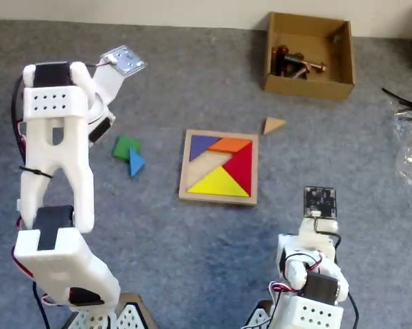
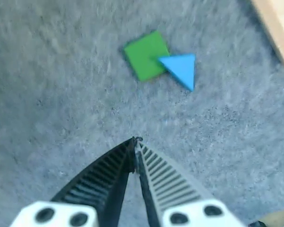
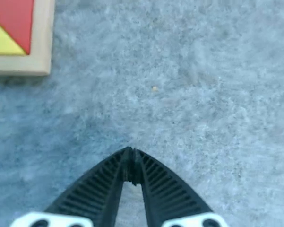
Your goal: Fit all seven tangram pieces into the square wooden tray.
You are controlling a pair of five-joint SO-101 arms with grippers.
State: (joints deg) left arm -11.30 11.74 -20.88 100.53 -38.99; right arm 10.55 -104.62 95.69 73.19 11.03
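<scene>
- The table (image 1: 192,260) has a grey, felt-like cover. A piece probably won't slide freely on it, so lifting should work better than pushing.
- The square wooden tray (image 1: 219,199) lies mid-table with purple, orange, red and yellow pieces seated. Its left part is bare wood, and I judge the three loose pieces belong there.
- The left pincer (image 2: 136,142) hangs above the cover with its jaws closed and empty, near the two loose pieces left of the tray. It should open before it descends.
- The right pincer (image 3: 131,153) is also closed and empty, near the tray's corner.
- The green square (image 1: 126,147) lies flat, well apart from the tray.
- The blue triangle (image 1: 136,163) touches the square's corner and may overlap it. It is best taken first, gripped across two straight edges, so the square is not dragged.
- A wood-coloured triangle (image 1: 273,125) lies just beyond the tray's far right corner. It is likely work for the right arm.
</scene>
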